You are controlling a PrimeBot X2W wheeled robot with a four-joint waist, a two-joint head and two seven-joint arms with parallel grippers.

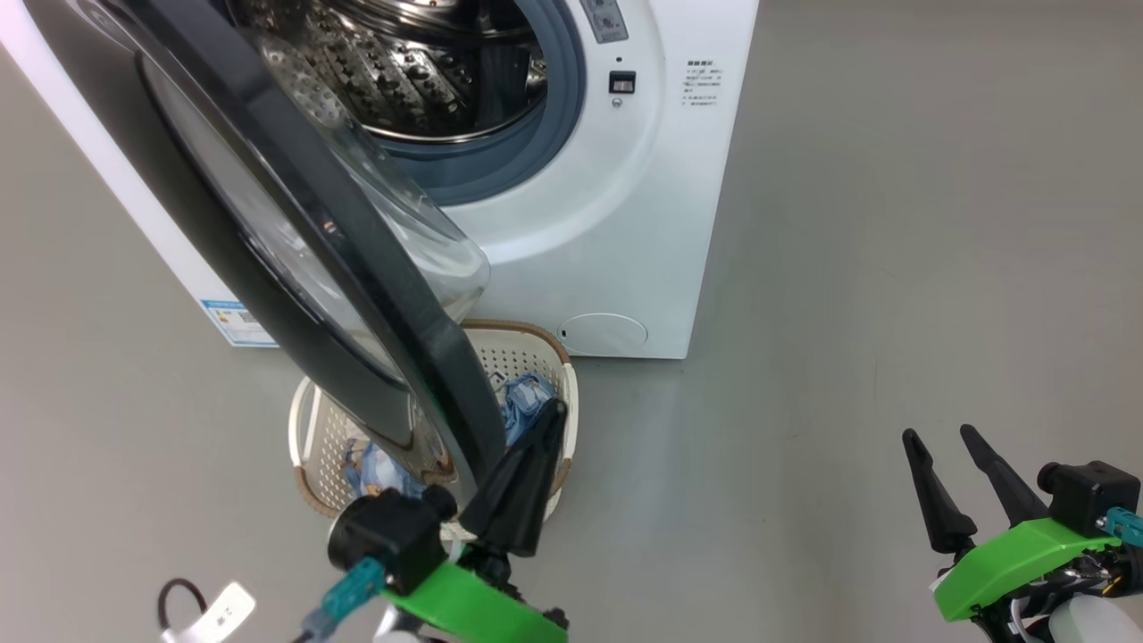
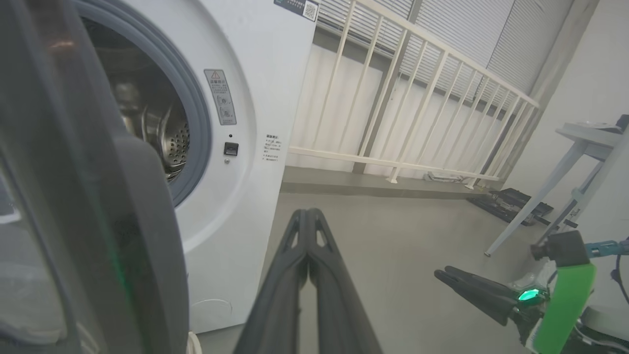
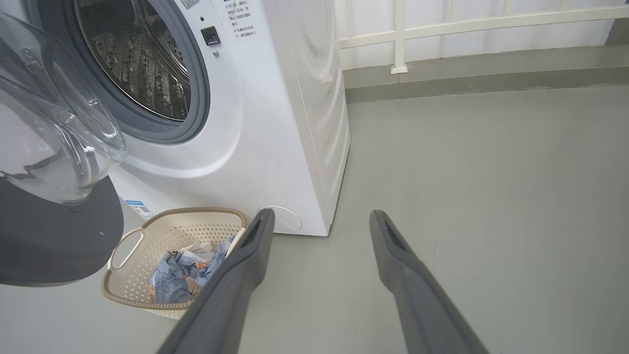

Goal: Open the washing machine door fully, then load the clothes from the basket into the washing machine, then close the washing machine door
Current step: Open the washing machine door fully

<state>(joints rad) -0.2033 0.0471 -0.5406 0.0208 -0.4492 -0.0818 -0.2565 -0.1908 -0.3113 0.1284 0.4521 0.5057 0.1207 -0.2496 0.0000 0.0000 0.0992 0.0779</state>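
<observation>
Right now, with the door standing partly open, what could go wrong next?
1. The door hangs over the basket, covering part of the clothes; an arm reaching in may bump it.
2. The left gripper is shut beside the door's glossy rim; a push there might slip off.
3. The basket looks light and could slide if nudged.

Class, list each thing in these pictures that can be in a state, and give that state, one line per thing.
washing machine door: open, swung out above the basket
drum: no laundry in the part that shows
basket: upright on the floor, holding clothes
clothes: crumpled in the basket, not yet loaded
left pincer: shut, holding nothing, beside the door's edge
right pincer: open, empty
</observation>
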